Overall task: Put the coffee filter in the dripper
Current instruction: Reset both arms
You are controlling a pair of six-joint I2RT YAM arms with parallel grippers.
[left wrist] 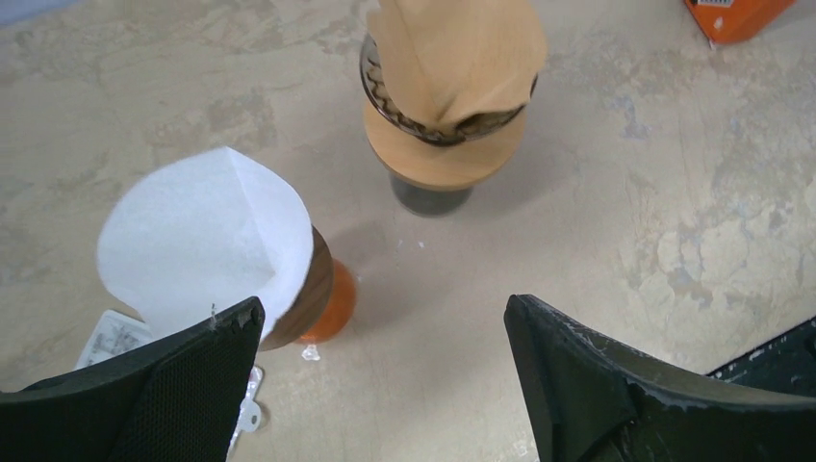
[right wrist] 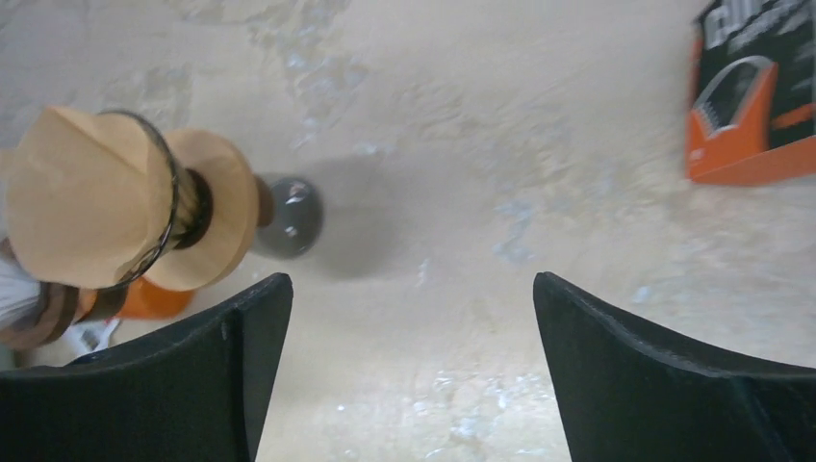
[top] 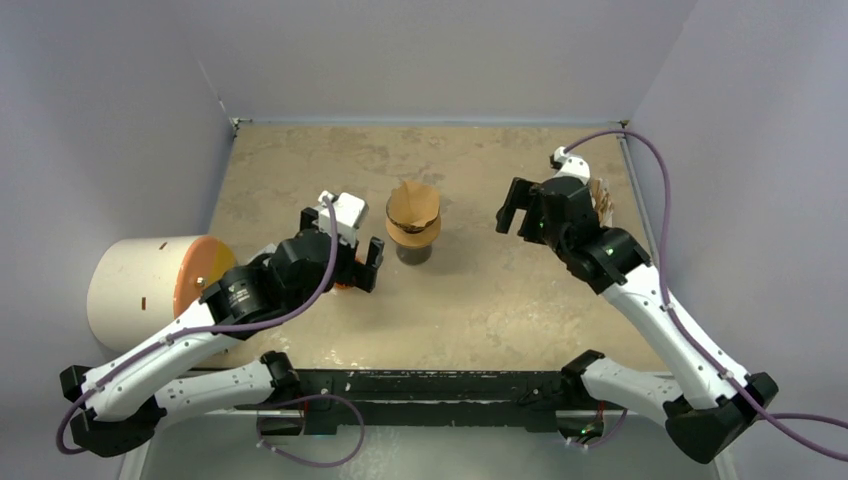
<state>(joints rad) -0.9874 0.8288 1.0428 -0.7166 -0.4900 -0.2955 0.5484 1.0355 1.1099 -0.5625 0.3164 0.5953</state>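
Apparently the placing step is done: the coffee filter (left wrist: pixel 452 58) sits in the dripper (left wrist: pixel 443 159), standing proud of its rim.
My left gripper (left wrist: pixel 382 308) and right gripper (right wrist: pixel 412 281) gape empty. The dripper stands just ahead of the left, and ahead-left of the right. Next I'd retreat without brushing paper.

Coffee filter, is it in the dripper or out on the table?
In. The tan coffee filter sits inside the dripper, its paper sticking up past the glass rim, as the top view also shows.
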